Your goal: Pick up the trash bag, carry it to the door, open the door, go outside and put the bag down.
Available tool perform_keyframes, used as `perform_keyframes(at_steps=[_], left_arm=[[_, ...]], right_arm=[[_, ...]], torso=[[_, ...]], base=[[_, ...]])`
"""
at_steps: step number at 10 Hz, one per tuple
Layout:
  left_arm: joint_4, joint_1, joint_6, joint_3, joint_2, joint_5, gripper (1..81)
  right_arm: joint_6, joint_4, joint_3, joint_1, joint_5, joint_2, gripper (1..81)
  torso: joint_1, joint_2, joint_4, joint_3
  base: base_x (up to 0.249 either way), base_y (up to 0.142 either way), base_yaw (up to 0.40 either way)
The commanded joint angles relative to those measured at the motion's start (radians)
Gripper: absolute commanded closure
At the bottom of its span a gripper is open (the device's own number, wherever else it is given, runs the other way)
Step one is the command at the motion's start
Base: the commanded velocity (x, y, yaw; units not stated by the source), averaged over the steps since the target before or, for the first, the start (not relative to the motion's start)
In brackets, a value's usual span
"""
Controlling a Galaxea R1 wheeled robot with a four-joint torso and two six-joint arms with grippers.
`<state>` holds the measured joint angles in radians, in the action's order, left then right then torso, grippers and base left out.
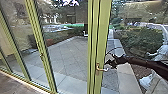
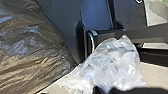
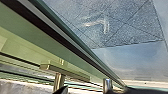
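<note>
1. Right pincer [image 1: 111,62]: open, near the handle [image 1: 101,69], not visibly on it.
2. Handle sits to the pincer's left and slightly lower; lever runs roughly level, free end toward the pincer. Right arm [image 1: 140,62] is nearer.
3. Left pincer [image 2: 107,90]: looks clamped on the bag [image 2: 112,65], clear plastic bunched at its tips.
4. Door [image 1: 103,32] looks shut; paving [image 1: 72,55] beyond.
</note>
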<state>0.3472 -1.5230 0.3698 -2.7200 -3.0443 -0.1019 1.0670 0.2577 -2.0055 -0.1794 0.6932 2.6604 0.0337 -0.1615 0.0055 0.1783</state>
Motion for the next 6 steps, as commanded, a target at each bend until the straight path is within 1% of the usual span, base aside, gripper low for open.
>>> perform_keyframes(at_steps=[1, 2, 6], left_arm=[[0.013, 0.040, 0.005, 0.000, -0.002, -0.073, 81.1], [0.013, 0.040, 0.005, 0.000, -0.001, -0.073, 81.1], [0.013, 0.040, 0.003, 0.000, -0.002, -0.073, 81.1]], right_arm=[[0.010, -0.008, -0.010, 0.180, 0.016, 0.015, 1.0], [0.019, -0.009, -0.027, 0.172, 0.017, 0.026, 1.0], [0.025, -0.047, -0.048, 0.143, 0.091, 0.046, 1.0]], torso=[[0.000, 0.000, 0.000, 0.000], [0.000, 0.000, 0.000, 0.000], [0.001, 0.001, 0.000, 0.000]], base=[[0.138, 0.000, 0.000], [0.072, 0.000, 0.000], [0.000, 0.000, 0.000]])
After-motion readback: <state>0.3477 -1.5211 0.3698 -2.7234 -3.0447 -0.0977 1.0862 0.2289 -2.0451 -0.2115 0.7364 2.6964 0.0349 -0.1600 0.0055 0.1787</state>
